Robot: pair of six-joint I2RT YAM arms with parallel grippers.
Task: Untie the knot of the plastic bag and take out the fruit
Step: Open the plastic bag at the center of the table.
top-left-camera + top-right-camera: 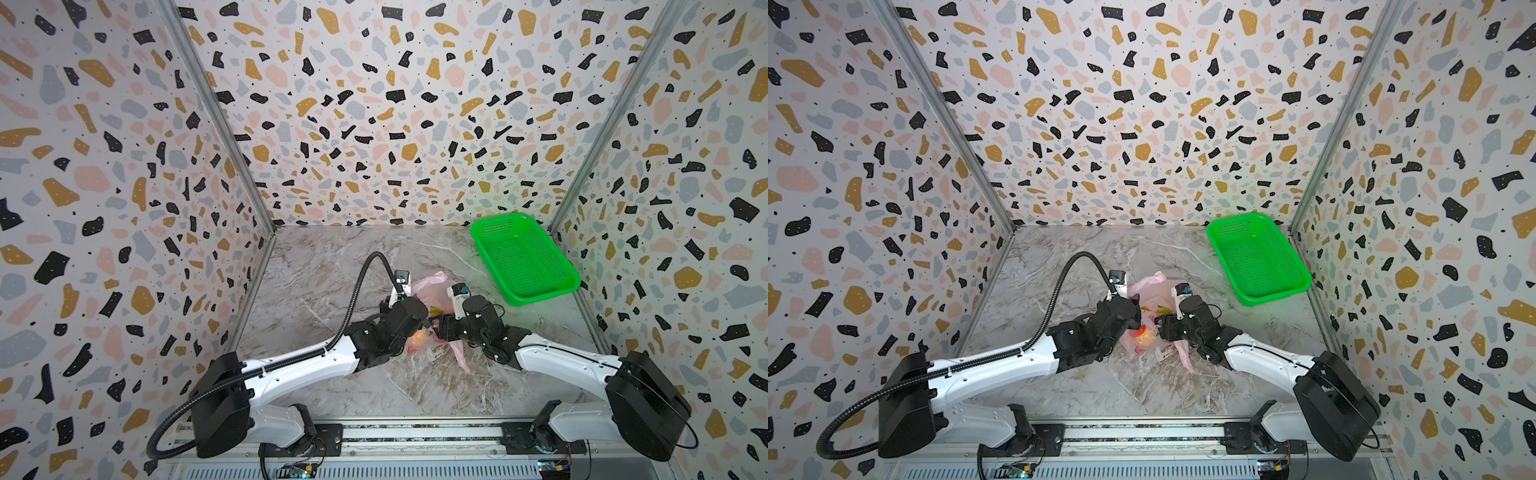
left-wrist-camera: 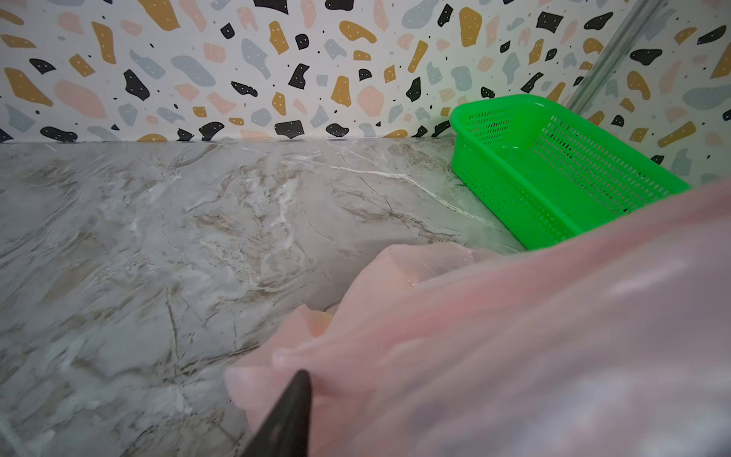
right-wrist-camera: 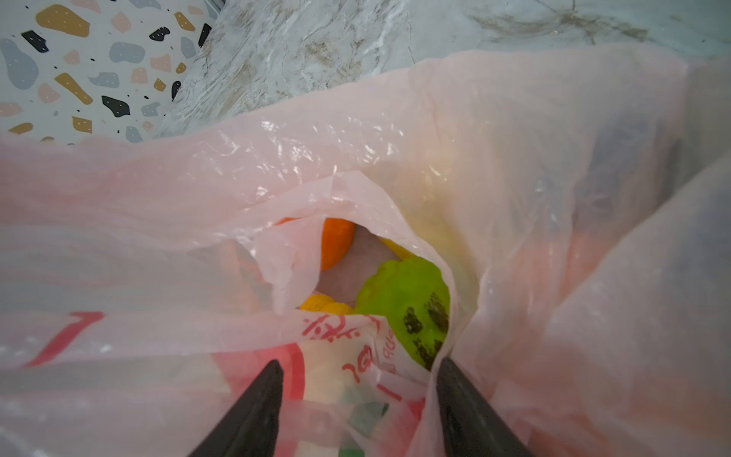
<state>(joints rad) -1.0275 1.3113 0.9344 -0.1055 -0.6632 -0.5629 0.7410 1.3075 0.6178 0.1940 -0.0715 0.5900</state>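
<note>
The pink plastic bag (image 1: pixel 432 284) (image 1: pixel 1152 286) lies mid-table between both arms. My left gripper (image 1: pixel 1136 316) is at its left side. In the left wrist view only one dark finger (image 2: pixel 292 411) shows, with the plastic (image 2: pixel 514 336) bunched at its tip and draped over the other side. My right gripper (image 3: pixel 358 368) stands open at the bag's gaping mouth, with printed plastic (image 3: pixel 356 130) between its fingers. Inside the mouth lies the fruit: an orange one (image 3: pixel 336 241), a green one (image 3: pixel 403 300) and a yellow one (image 3: pixel 324 304). An orange fruit (image 1: pixel 417 338) glows through the bag. The knot is not in view.
A green perforated basket (image 1: pixel 524 257) (image 1: pixel 1258 257) (image 2: pixel 553 170) sits at the back right corner against the walls. Patterned walls close the marble table (image 1: pixel 332 266) on three sides. A loose pink strip of the bag (image 1: pixel 461 357) trails toward the front.
</note>
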